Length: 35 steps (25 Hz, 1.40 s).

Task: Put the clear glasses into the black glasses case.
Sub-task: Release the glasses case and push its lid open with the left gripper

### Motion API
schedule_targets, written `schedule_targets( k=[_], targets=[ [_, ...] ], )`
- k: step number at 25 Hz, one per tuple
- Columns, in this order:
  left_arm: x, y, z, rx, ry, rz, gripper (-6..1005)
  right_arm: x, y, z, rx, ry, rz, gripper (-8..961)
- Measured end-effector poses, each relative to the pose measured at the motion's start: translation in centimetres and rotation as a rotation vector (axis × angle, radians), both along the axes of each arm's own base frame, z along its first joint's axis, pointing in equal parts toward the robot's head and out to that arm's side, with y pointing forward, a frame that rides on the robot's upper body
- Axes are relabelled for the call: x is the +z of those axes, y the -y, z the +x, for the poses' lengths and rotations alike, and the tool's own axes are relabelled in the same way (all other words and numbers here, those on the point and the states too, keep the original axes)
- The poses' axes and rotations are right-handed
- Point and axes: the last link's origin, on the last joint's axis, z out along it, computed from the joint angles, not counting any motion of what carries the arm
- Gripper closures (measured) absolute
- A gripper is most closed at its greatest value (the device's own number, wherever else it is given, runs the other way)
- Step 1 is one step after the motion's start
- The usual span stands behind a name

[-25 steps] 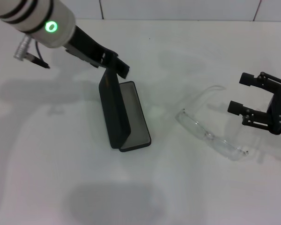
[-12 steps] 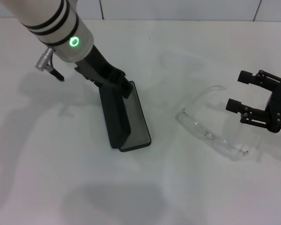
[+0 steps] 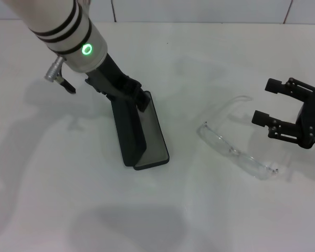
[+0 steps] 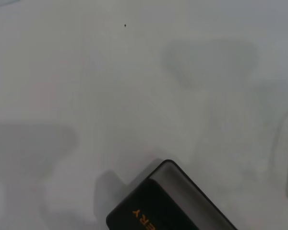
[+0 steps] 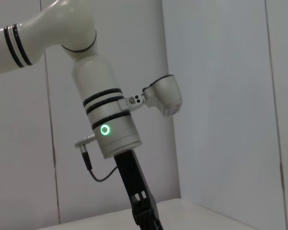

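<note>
Black glasses case [image 3: 142,134] mid-tabletop, lid propped upright by left gripper [image 3: 139,97], jaws' state cannot be told. Clear glasses [image 3: 236,149] toward right edge, untouched. Right gripper [image 3: 266,102] beside them, jaws wide. Next: left gripper closes on case.

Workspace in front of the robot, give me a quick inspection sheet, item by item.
Surface: white table, a small dark speck toward the far edge.
Job's things: black glasses case open, lid upright; clear glasses lying outside it.
Clutter: nothing seen.
Grippers: left gripper at the lid's top edge; right gripper open, beside the glasses, not touching.
Cables: short black lead at the left wrist.
Surroundings: white panelled wall.
</note>
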Motion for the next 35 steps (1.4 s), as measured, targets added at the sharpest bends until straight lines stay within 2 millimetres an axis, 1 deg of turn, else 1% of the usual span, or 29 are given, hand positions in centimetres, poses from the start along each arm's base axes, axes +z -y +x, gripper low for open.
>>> schedule_targets(
  k=[8,20,29,35],
  targets=[
    [-0.2,-0.3,-0.8,0.014,-0.012,0.012,235,-0.3,0.0,0.0,-0.005,-0.006,-0.007,169],
    [-0.4,-0.2,-0.8,0.014,-0.016,0.008,277,-0.3,0.1,0.1,-0.009,-0.005,-0.005,168],
    [-0.5,-0.1,0.4,0.005,-0.032,-0.023,308,-0.3,-0.1,0.1,-0.014,-0.013,-0.003,169],
    [-0.7,0.0,0.4,0.003,-0.039,-0.029,329,-0.4,-0.2,0.1,-0.015,-0.015,-0.004,168]
  ],
)
